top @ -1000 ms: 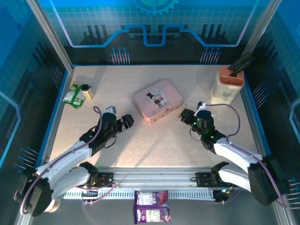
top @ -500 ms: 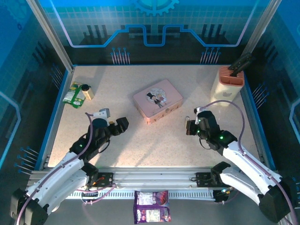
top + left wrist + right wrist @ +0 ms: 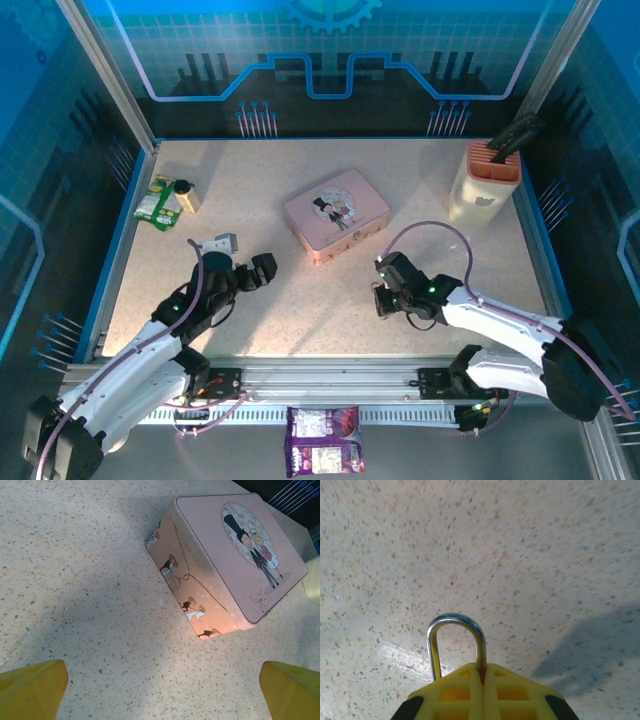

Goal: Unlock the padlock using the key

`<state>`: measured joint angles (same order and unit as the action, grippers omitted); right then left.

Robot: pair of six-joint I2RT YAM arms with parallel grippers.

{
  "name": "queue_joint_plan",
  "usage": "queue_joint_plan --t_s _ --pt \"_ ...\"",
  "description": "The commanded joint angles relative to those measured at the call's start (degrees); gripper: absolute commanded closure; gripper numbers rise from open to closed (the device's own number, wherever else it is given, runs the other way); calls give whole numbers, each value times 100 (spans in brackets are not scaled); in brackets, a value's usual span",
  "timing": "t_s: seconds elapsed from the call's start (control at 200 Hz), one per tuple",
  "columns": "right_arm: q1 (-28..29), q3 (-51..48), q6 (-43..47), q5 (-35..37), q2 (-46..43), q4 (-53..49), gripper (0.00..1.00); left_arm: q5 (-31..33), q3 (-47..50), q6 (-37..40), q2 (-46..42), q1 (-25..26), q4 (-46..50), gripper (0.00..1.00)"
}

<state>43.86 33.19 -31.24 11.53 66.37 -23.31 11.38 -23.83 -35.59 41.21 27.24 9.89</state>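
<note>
My right gripper [image 3: 482,672] is shut on the padlock; its thin silver shackle [image 3: 456,635] sticks up out of the yellow fingers [image 3: 520,692] and the brass body is out of sight. From above, the right gripper [image 3: 381,290] hangs low over the table, near and right of the pink tin [image 3: 336,213]. My left gripper [image 3: 262,270] is open near the tin's left end, with bare table between its yellow fingertips [image 3: 35,685]. The tin [image 3: 235,555] lies ahead of it. The key is out of view.
A beige holder with dark tools [image 3: 485,185] stands at the back right. A green packet and a small bottle [image 3: 187,195] lie at the far left. A purple snack packet [image 3: 322,445] hangs below the front rail.
The right gripper has drawn away from the tin's right end, toward the near edge and leftward, still shut on the padlock. The left gripper has barely shifted.
</note>
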Motion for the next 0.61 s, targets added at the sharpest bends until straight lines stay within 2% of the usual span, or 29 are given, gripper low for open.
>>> queue_joint_plan --t_s 0.0,0.275,0.375,0.6 --pt "127 196 -22 -124 332 370 100 57 -47 147 -49 -38 82 1" --pt "346 589 -14 -398 1503 679 100 119 -40 152 -62 -45 100 1" --pt "378 723 -10 -405 1754 720 96 132 -86 171 -53 -53 139 1" --pt "369 783 133 -302 1581 672 65 277 -146 254 -78 -61 295 1"
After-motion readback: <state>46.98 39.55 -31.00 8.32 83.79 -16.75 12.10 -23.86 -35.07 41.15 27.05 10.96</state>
